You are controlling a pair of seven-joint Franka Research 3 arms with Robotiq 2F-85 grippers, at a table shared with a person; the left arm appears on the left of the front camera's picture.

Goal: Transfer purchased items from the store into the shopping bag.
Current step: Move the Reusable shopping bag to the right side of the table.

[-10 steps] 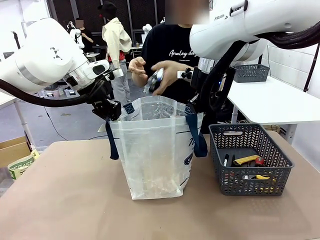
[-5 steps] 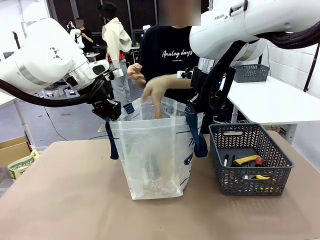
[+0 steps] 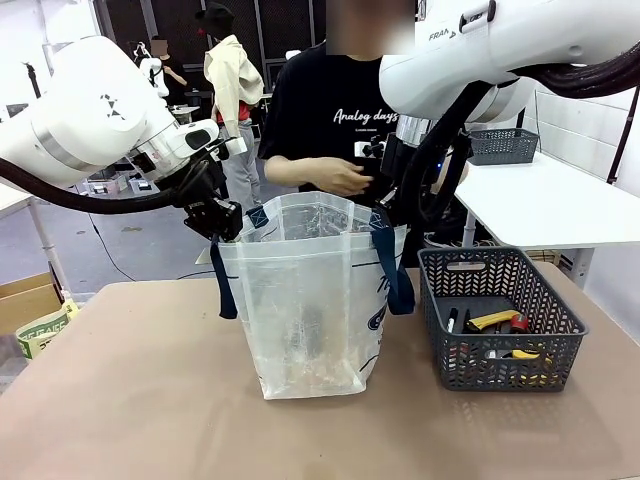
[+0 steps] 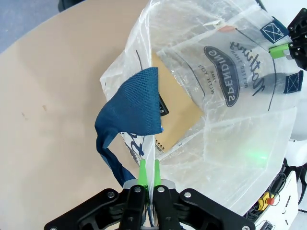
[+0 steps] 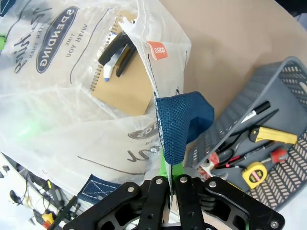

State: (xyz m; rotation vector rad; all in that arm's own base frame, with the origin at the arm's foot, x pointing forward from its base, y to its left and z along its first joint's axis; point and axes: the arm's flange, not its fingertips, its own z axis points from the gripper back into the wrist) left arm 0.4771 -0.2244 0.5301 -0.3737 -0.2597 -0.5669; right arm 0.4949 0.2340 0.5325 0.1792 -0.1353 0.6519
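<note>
Out of the shopping bag [image 3: 310,310] has come the person's hand [image 3: 345,178], now above its mouth. The bag stands on the surface [image 3: 130,400] just left of the store basket [image 3: 495,275] (purchased items [image 3: 500,325] lie in it), its rim clamped by the left hand [image 4: 148,167] and right hand [image 5: 165,165] at opposite sides.

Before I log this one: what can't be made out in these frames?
Shopping bag contents, front view: translucent wall blurs them to shadows.
Black item on the notebook, right wrist view: partly under a plastic fold; kind unclear.
Basket far end, right wrist view: cut off by the picture's edge.
Person's other hand, front view: partly behind the right arm; holding anything is unclear.
</note>
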